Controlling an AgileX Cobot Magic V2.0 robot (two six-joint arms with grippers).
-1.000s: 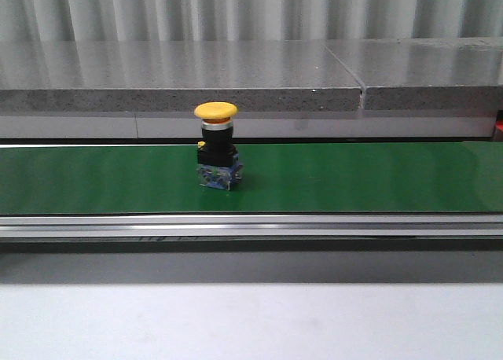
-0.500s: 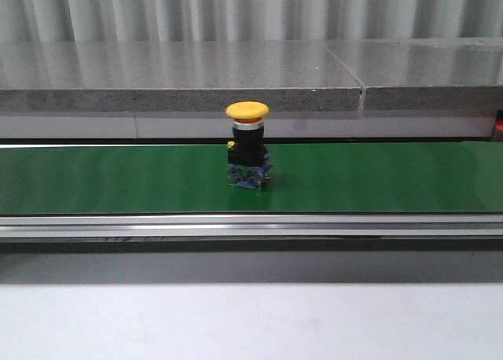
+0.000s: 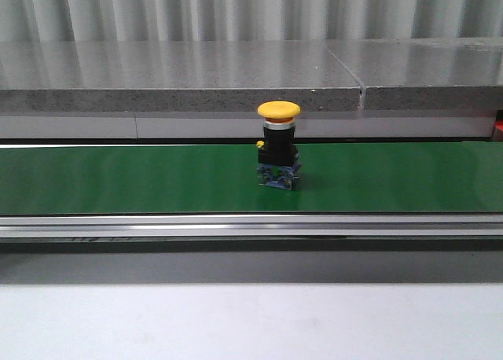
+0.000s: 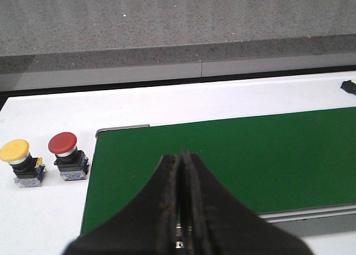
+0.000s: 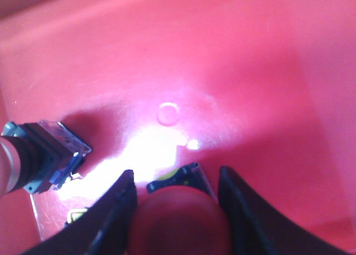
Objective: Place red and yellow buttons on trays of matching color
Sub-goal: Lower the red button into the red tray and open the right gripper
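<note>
Red tray (image 5: 233, 54): glossy smooth plastic w/ glare below right gripper (image 5: 177, 210). Green belt (image 4: 250, 155) matt; its rail (image 3: 251, 226) brushed metal.

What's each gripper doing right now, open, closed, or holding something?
Left gripper: closed, holding nothing.
Right gripper: around a red button over the red tray; whether it grips cannot be told.

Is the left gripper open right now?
No, in the left wrist view the left gripper has its fingers pressed together with nothing between them, above the green belt.
</note>
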